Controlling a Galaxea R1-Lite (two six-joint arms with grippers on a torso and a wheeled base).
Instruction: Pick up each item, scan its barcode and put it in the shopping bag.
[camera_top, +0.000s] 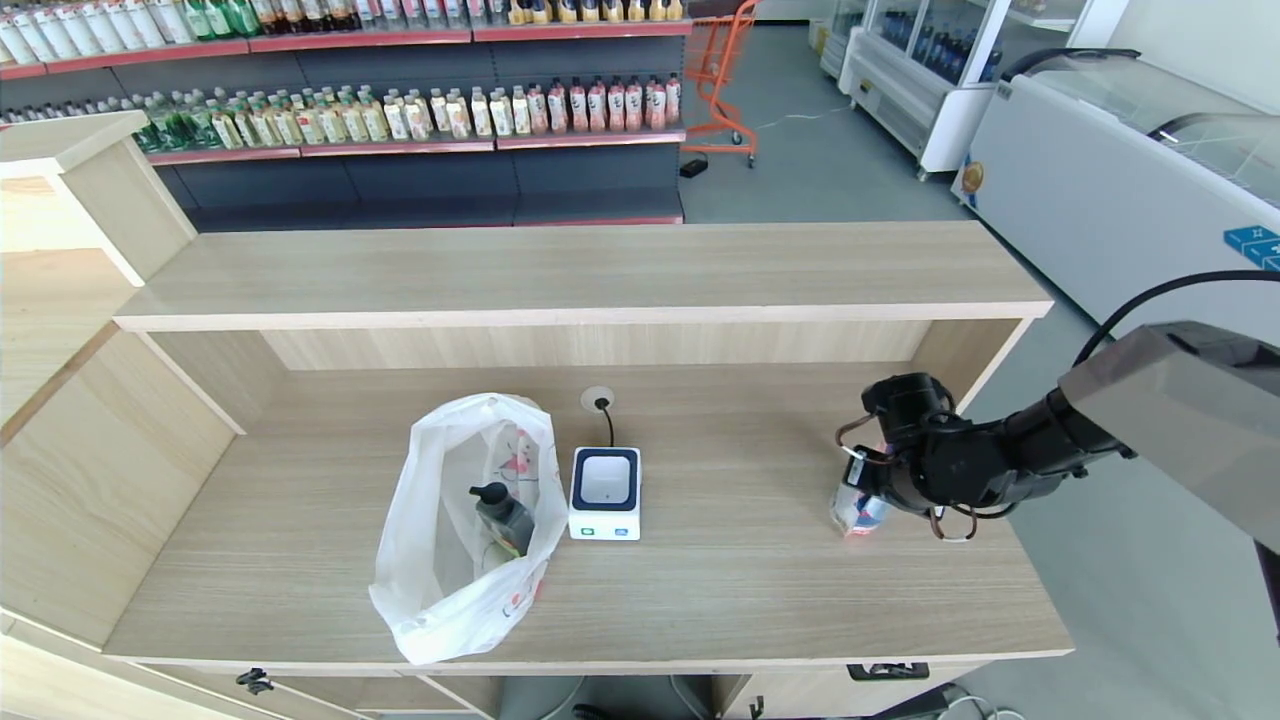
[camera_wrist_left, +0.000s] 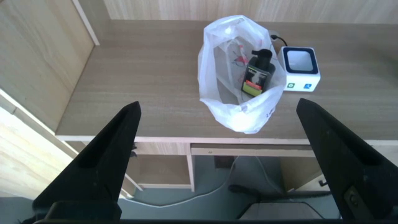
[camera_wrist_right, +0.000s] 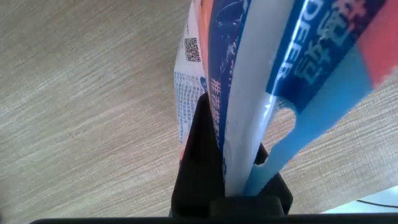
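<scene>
A white shopping bag lies open on the wooden counter, left of centre, with a dark pump bottle inside it. Beside the bag on its right stands the white barcode scanner. My right gripper is low over the counter's right side, shut on a blue, white and red pouch. Up close, the pouch is pinched between the dark fingers. My left gripper hangs open in front of the counter's near edge, facing the bag, bottle and scanner.
A raised shelf runs along the back of the counter, and side walls close it in at left and right. The scanner's cable goes into a hole behind it. Store shelves of bottles and freezers stand beyond.
</scene>
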